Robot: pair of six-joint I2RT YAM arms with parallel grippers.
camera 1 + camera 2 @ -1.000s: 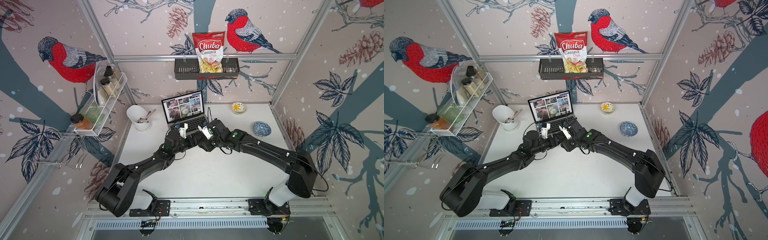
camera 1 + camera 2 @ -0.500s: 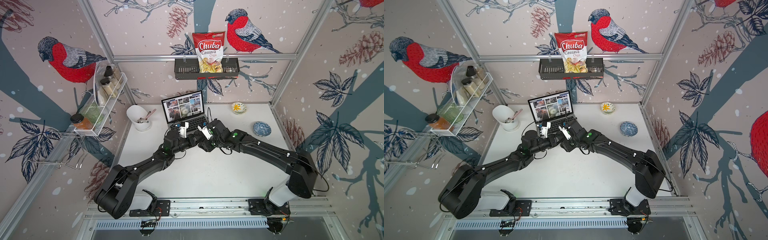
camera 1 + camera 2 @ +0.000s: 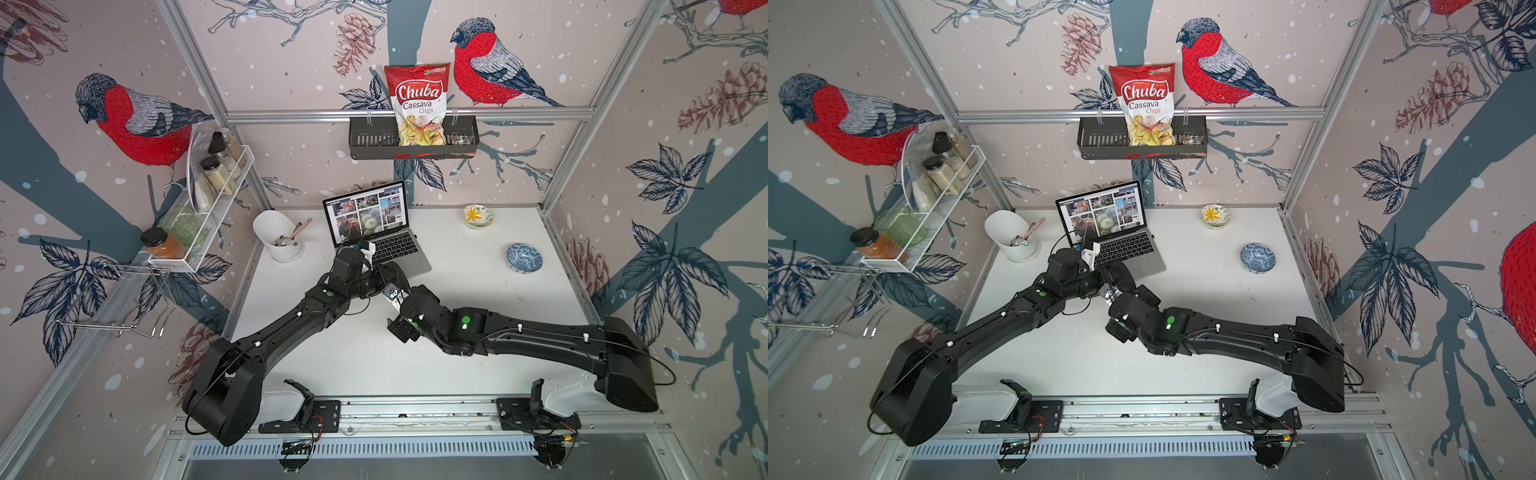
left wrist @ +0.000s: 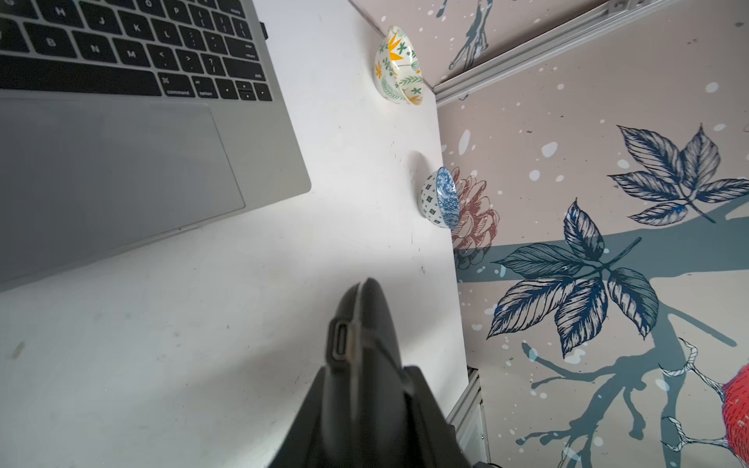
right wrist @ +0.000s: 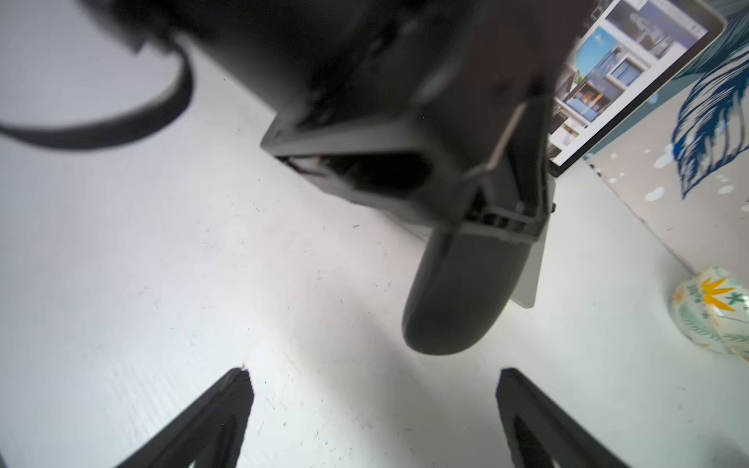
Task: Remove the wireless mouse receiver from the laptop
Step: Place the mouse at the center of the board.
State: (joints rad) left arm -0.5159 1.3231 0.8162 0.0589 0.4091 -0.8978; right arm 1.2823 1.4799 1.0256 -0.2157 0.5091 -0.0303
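Wireless mouse receiver, a tiny dark stub, sits plugged into the right-hand edge of the slim silver-grey laptop with black keys, level with the far end of the keyboard. In the left wrist view it shows near the top of the frame, left of centre.

The left tool is pressed together on the black oval mouse, held near the laptop's front right corner (whether the mouse touches the white tabletop I cannot tell). The right tool is spread wide with nothing between its fingers, and it points towards the mouse and the laptop beyond it.

The free right tool looks best placed to fetch the receiver, but the mouse hangs between the two. A good approach swings round to the right of the frame in a top view and comes in low over the bare tabletop beside the laptop's edge. It should stay well short of the blue patterned bowl.

The jaws want narrowing first, so they close only on the stub's flat faces and not on the laptop's rim. The pull should run straight out along the port, without twisting. The laptop will probably slide, so a steadying press from the left arm on the palm rest would help once that arm has put the mouse down.
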